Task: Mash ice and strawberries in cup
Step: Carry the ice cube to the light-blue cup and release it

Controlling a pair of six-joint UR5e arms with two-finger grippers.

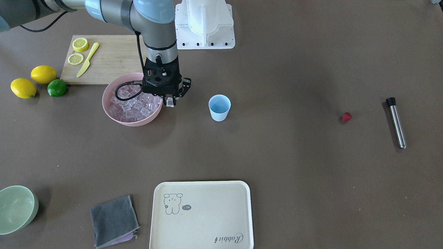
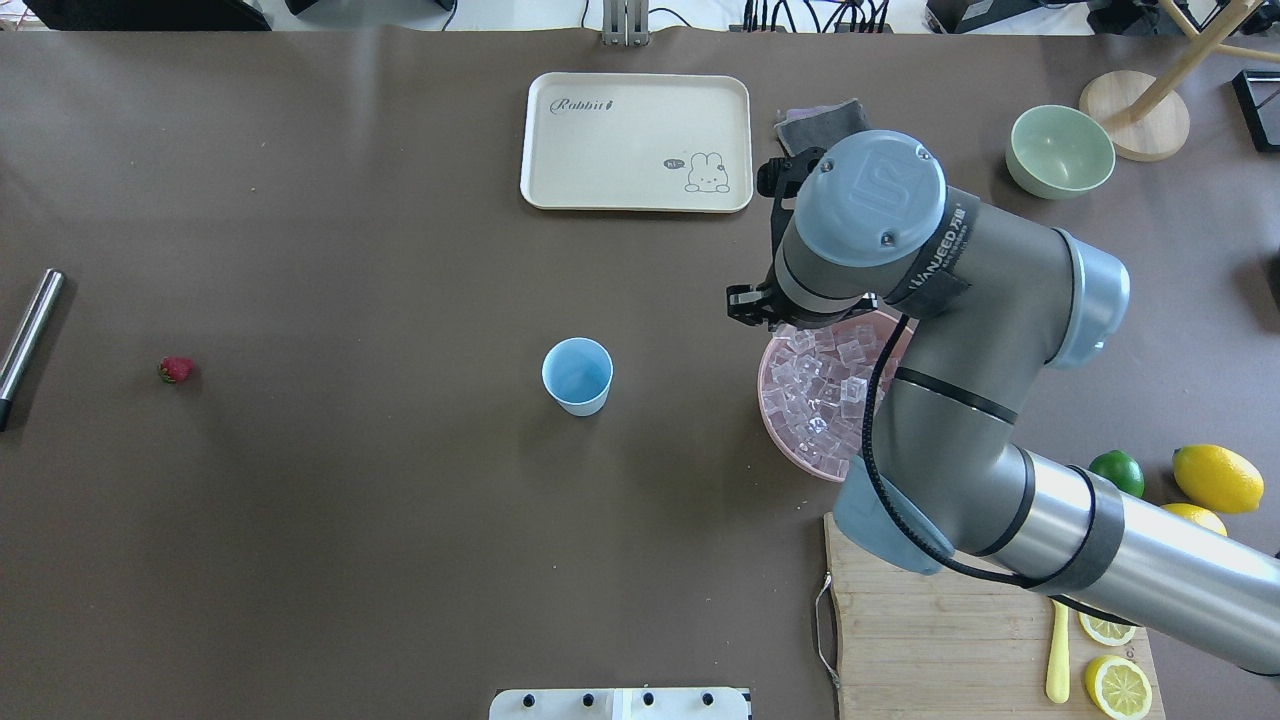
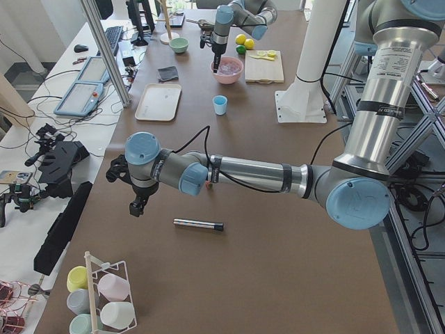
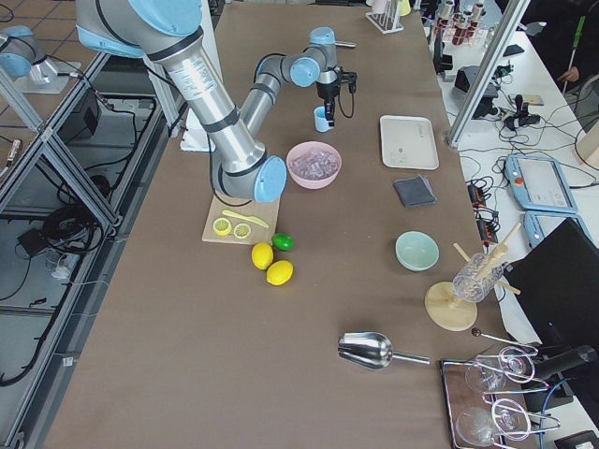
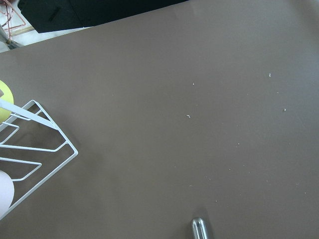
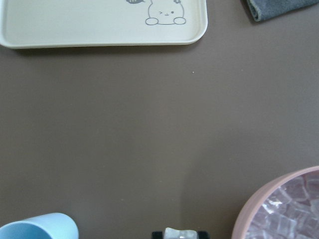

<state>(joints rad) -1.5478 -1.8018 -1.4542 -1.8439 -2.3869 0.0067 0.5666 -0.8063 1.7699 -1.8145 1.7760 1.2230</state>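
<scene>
The pale blue cup (image 1: pixel 219 107) stands upright mid-table; it also shows in the overhead view (image 2: pixel 577 375) and at the bottom left of the right wrist view (image 6: pixel 37 226). The ice (image 1: pixel 133 103) fills a pink bowl (image 1: pixel 131 121). My right gripper (image 1: pixel 169 101) hangs over the bowl's rim on the cup's side, shut on one ice cube (image 6: pixel 180 233). The strawberry (image 1: pixel 346 117) lies alone far off toward my left side (image 2: pixel 176 369). My left gripper (image 3: pixel 136 207) hovers near the table's left end; I cannot tell whether it is open or shut.
A steel muddler (image 1: pixel 396 122) lies beyond the strawberry. A cream tray (image 1: pixel 202 214), grey cloth (image 1: pixel 114 221) and green bowl (image 1: pixel 15 207) sit on the far side. A cutting board (image 1: pixel 110 58) with lemon slices and a knife, lemons and a lime sit near the pink bowl.
</scene>
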